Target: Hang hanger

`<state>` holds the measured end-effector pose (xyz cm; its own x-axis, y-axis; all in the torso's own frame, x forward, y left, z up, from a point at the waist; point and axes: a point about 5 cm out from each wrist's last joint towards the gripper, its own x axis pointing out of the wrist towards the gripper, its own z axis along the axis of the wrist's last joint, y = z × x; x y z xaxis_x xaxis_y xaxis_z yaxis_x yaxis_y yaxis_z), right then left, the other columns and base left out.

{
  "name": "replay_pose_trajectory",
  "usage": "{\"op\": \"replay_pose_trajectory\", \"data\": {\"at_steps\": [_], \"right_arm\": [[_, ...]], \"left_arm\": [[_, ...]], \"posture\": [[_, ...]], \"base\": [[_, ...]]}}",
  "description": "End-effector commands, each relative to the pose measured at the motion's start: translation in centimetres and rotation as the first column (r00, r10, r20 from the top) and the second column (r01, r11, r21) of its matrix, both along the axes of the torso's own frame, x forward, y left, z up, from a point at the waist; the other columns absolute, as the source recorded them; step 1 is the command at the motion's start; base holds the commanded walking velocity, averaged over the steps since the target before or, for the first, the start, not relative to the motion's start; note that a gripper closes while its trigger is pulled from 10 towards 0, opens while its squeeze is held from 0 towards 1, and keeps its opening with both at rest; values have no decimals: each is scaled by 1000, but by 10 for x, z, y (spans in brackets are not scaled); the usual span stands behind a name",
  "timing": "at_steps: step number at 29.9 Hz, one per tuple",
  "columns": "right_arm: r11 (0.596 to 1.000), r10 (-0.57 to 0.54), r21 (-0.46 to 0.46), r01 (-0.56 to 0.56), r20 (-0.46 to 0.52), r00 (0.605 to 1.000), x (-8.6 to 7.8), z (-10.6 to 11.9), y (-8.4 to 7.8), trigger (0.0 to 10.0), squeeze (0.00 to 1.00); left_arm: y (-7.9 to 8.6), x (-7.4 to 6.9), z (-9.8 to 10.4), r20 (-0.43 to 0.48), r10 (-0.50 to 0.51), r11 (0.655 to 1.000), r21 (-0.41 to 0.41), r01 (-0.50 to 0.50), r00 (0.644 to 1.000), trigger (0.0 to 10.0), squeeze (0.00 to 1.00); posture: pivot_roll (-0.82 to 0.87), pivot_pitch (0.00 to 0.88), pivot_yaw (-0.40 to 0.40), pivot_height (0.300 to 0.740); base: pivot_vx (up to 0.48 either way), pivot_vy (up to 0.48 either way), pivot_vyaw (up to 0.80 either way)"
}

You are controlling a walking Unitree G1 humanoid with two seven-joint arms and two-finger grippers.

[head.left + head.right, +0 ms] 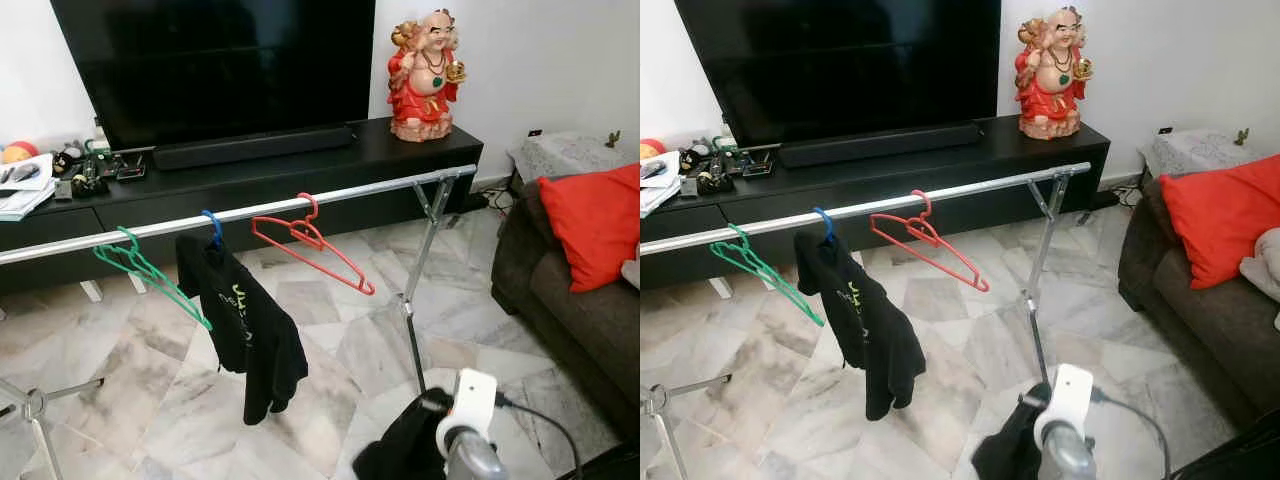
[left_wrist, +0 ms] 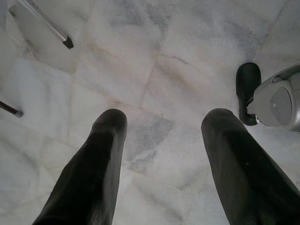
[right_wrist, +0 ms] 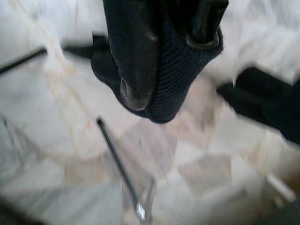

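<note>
A marble floor lies before a black TV bench. On the metal rail hang a red hanger, a green hanger and a blue hanger carrying a black shirt. The right claw is clenched on dark cloth low down; the left claw hangs released above the floor.

You see a bright room with soft even light, both eye views sharp, pale shine on the floor, faint shadows, left wrist view clear but greyish, right wrist view blurry and smeared, cloth up close fuzzy
</note>
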<state>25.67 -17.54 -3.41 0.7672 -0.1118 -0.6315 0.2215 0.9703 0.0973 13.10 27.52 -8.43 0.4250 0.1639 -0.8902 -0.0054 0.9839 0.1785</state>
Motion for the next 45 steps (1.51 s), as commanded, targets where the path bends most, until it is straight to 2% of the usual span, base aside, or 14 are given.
{"op": "replay_pose_trajectory", "data": {"at_steps": [1,8,13,18,22,35,41,45], "right_arm": [[1000,28,0,-28,-28,999,-9,-8,2,10000,0],[999,40,-26,-45,-165,986,-47,-35,-7,10000,0],[998,37,-37,-45,-202,979,-61,-43,-13,10000,0],[997,43,-47,-53,-190,981,-63,-43,-12,10000,0],[1000,26,-10,-28,-168,985,-60,-42,-8,10000,0],[995,96,-27,-101,-148,984,-53,-39,-2,10000,0],[994,96,-31,-102,-143,985,-53,-39,-2,10000,0],[995,95,-23,-100,-145,985,-55,-39,-1,10000,0]], "left_arm": [[1,-5,-1,2,14,1000,-5,-14,1000,10000,0],[-6,-9,-5,1,48,998,-36,-48,999,10000,0],[-10,-11,-7,2,55,997,-51,-55,998,10000,0],[-10,-13,-7,-15,55,998,-43,-56,998,10000,0],[-8,-14,-7,-19,52,998,-38,-52,998,10000,0],[-5,-13,-6,-15,38,999,-33,-38,999,10000,0],[-5,-12,-6,-15,38,999,-35,-38,999,10000,0],[-5,-13,-6,-15,37,999,-36,-37,999,10000,0]], "posture": [[67,0,68,740],[68,0,40,740],[79,0,22,740],[77,0,21,740],[51,0,41,740],[55,0,51,740],[56,0,49,740],[55,0,48,740]], "base": [[0,0,0],[0,0,0],[0,0,0],[0,0,480],[180,0,200],[250,0,0],[278,0,644],[280,0,0]]}}
